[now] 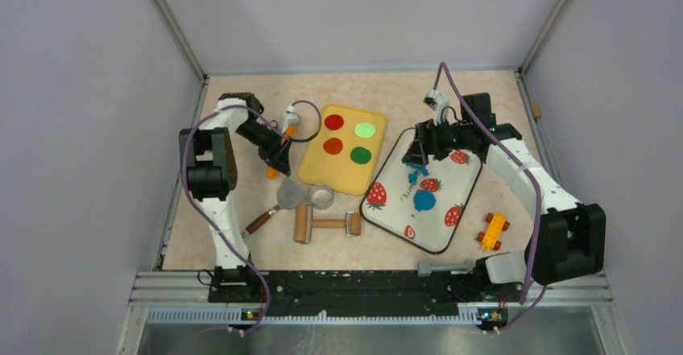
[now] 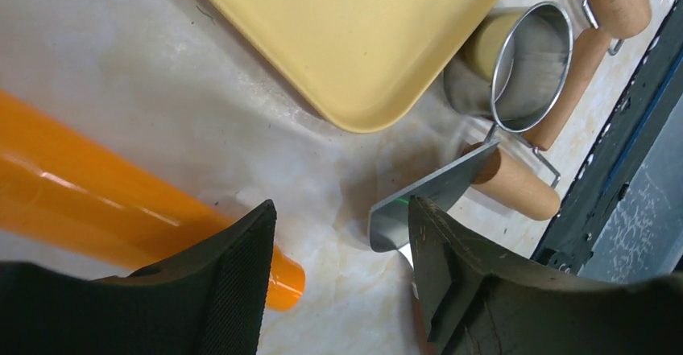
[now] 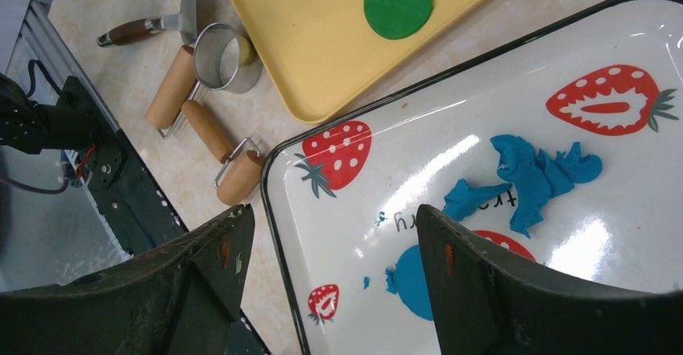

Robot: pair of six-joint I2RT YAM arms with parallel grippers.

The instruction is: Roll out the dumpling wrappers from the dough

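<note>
I am looking into two trays. The yellow tray, smooth and matte with rounded corners, is holding four thin flat discs: two red discs, a pale green disc and a dark green disc. The strawberry tray, glossy white with a black rim, is holding the dough, which is ragged, torn, bright-blue scraps. Nearer my bases it is also holding the wrapper, a flat round blue piece. In the right wrist view my finger is covering most of the wrapper, so I am not making out its edge there.

My right gripper is hanging over that tray's corner, jaws wide apart and gripping nothing. My left gripper is hovering over the table beside the yellow tray, jaws likewise spread and empty. A shiny orange tube is running behind one finger, its far end cut off by the picture edge.

By the yellow tray's near corner are lying a steel ring, a wooden roller and a scraper, whose handle my finger is hiding.
</note>
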